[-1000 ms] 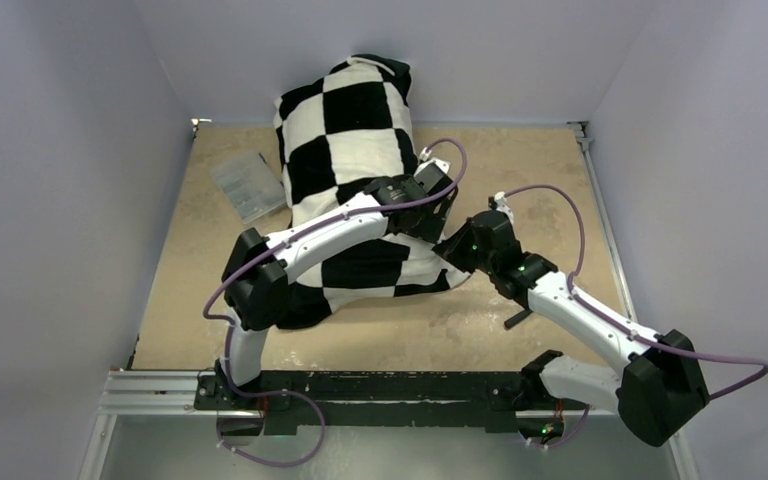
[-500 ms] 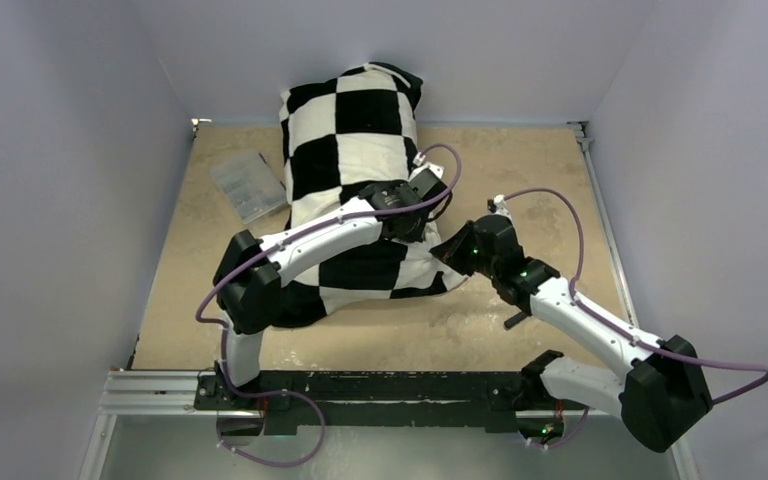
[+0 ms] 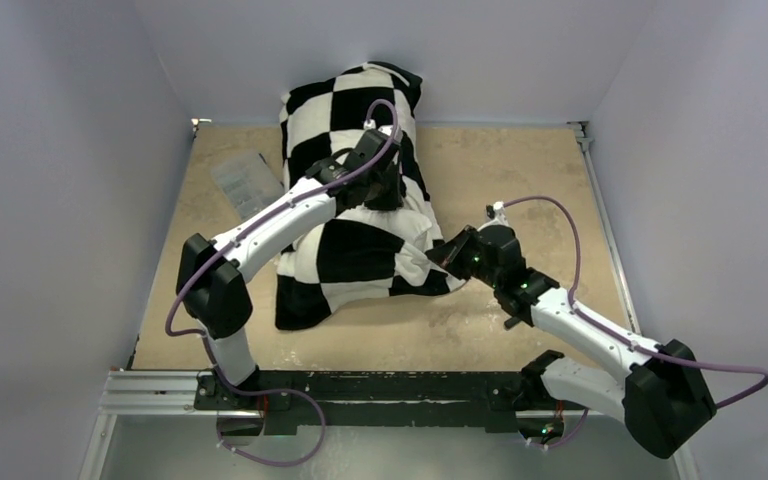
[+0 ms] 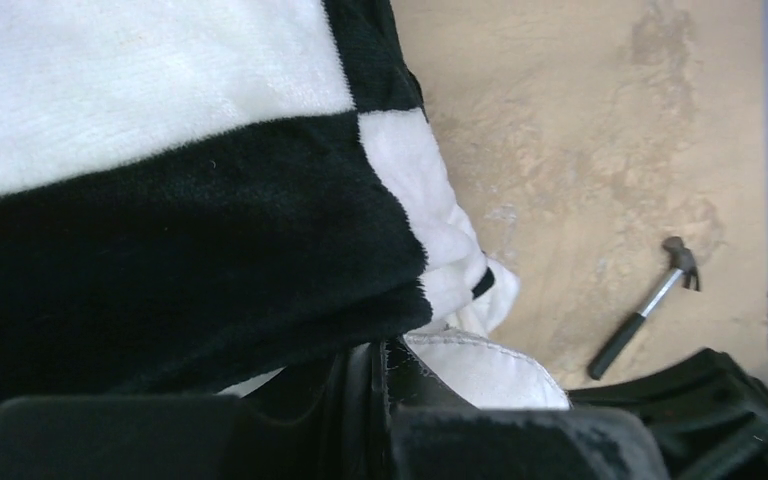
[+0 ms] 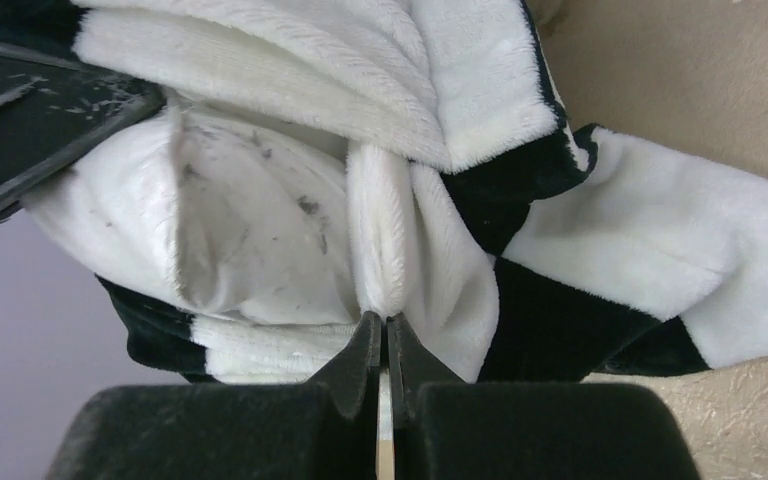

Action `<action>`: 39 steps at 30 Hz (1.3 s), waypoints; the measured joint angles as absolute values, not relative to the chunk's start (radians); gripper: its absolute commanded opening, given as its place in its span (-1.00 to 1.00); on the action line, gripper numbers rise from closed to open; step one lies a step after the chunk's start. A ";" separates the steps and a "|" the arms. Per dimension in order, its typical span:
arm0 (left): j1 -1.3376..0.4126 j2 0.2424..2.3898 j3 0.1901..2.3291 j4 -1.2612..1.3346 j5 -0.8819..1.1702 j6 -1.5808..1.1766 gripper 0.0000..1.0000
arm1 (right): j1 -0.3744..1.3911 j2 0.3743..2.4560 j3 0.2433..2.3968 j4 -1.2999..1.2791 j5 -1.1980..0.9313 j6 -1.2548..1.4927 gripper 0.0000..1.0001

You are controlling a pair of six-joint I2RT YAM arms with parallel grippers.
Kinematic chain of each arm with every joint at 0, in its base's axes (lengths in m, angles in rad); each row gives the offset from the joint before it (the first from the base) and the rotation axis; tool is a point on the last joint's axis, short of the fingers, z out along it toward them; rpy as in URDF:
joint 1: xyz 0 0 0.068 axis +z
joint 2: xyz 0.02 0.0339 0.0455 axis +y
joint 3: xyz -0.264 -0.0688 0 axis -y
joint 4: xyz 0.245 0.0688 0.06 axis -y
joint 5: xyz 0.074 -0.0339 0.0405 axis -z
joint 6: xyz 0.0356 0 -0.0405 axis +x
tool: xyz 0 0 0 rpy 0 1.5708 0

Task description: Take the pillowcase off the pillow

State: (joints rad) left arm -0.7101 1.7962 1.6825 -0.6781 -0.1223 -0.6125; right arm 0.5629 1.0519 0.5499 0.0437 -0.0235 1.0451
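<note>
The black-and-white checkered pillowcase [image 3: 355,250] lies on the table from the near left up to the back wall. My left gripper [image 3: 388,198] reaches over its middle. In the left wrist view that gripper [image 4: 385,365] is shut on a plain white stitched edge of the pillow [image 4: 490,370], just under a black square of the pillowcase [image 4: 160,250]. My right gripper [image 3: 438,255] is at the cover's near right end. It [image 5: 384,325] is shut on a white plush fold of the pillowcase [image 5: 600,230], and smooth white pillow [image 5: 250,230] shows inside the opening.
A clear plastic box [image 3: 247,183] lies on the table left of the pillowcase. A small hammer [image 4: 645,305] rests on the table near the right arm [image 3: 513,322]. Pale walls close in the table on the left, back and right.
My left gripper has gone from open to shut and moved toward the back wall. The right gripper stays shut on the pillowcase and has barely moved, and the cover looks stretched between them.
</note>
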 measured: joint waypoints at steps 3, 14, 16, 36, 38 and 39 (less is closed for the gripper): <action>-0.697 1.769 1.654 -0.649 -0.060 -0.645 -1.00 | 0.563 1.057 0.524 0.076 -0.038 1.055 -1.00; -0.608 1.711 1.607 -0.591 0.144 -0.739 -1.00 | 0.568 1.193 0.518 0.224 -0.073 1.051 -1.00; -0.598 1.702 1.607 -0.591 0.155 -0.742 -1.00 | 0.572 1.232 0.532 0.249 -0.085 1.034 -1.00; -0.577 1.766 1.678 -0.499 0.177 -0.665 -0.04 | 0.582 1.228 0.668 0.083 0.041 0.966 -0.22; -0.566 1.758 1.678 -0.461 0.167 -0.641 0.11 | 0.582 1.195 0.688 0.021 0.064 0.955 -0.08; -0.561 1.751 1.678 -0.452 0.160 -0.628 0.17 | 0.582 1.183 0.701 -0.011 0.073 0.950 -0.01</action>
